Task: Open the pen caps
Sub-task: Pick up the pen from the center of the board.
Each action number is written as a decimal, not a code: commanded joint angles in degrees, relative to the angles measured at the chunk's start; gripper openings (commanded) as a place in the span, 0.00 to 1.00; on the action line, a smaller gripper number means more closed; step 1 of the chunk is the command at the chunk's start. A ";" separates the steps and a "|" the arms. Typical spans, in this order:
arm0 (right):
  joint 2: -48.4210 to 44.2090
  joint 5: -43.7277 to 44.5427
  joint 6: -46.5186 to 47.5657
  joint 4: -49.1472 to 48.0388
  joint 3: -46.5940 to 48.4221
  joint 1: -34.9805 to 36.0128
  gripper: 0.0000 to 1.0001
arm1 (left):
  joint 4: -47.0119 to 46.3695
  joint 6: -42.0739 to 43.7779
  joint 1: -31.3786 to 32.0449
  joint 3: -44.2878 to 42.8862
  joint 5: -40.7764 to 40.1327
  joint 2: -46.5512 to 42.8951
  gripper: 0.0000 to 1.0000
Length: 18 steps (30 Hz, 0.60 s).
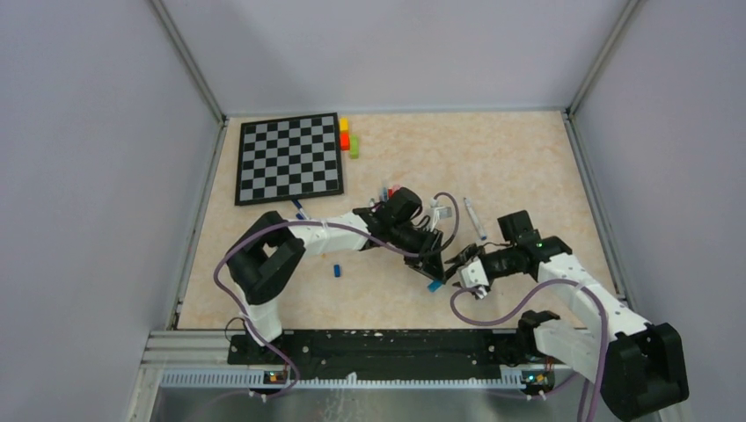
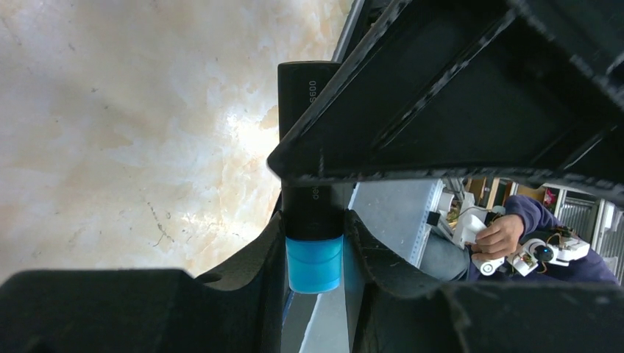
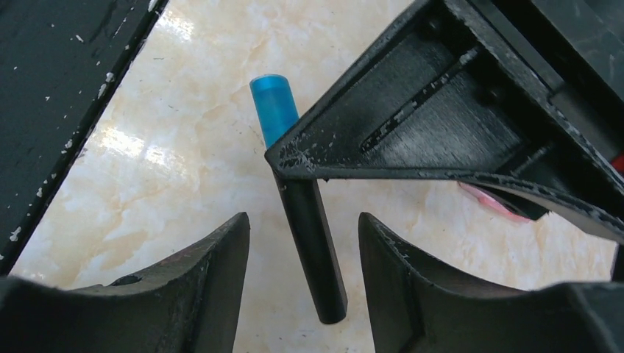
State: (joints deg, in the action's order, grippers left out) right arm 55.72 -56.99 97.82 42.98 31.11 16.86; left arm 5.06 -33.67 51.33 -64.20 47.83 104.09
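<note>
My left gripper (image 2: 314,246) is shut on a pen with a dark barrel (image 2: 305,125), near its blue cap (image 2: 314,265), which is still on. In the top view it (image 1: 431,266) holds the pen low over the table, with the blue cap (image 1: 434,285) pointing at the near edge. My right gripper (image 3: 303,224) is open. The pen's bare barrel end (image 3: 316,250) lies between its fingers without touching them, and the blue cap (image 3: 274,107) shows beyond. In the top view the right gripper (image 1: 464,266) faces the left one closely.
A loose blue cap (image 1: 337,270) lies left of the grippers. More pens lie in a cluster (image 1: 391,192), and single ones lie farther right (image 1: 475,218) and by the chessboard (image 1: 288,158). Yellow, red and green blocks (image 1: 346,136) stand beside the board. A pink object (image 3: 489,200) lies under the left gripper.
</note>
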 commanded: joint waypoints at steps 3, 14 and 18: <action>1.40 3.38 0.24 -3.06 -0.35 3.88 0.51 | 1.00 2.01 1.00 -3.45 2.53 1.42 0.07; 0.70 4.43 -0.38 -3.66 -0.47 4.55 0.00 | -0.29 1.25 1.05 -2.90 2.88 0.28 0.17; -0.25 1.90 -0.44 -1.61 0.29 3.26 0.00 | -1.72 0.23 0.63 -0.97 0.10 -3.03 0.40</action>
State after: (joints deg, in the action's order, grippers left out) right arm 56.97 -51.57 97.30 40.95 30.33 20.84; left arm 6.90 -32.73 51.90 -65.82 48.62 105.62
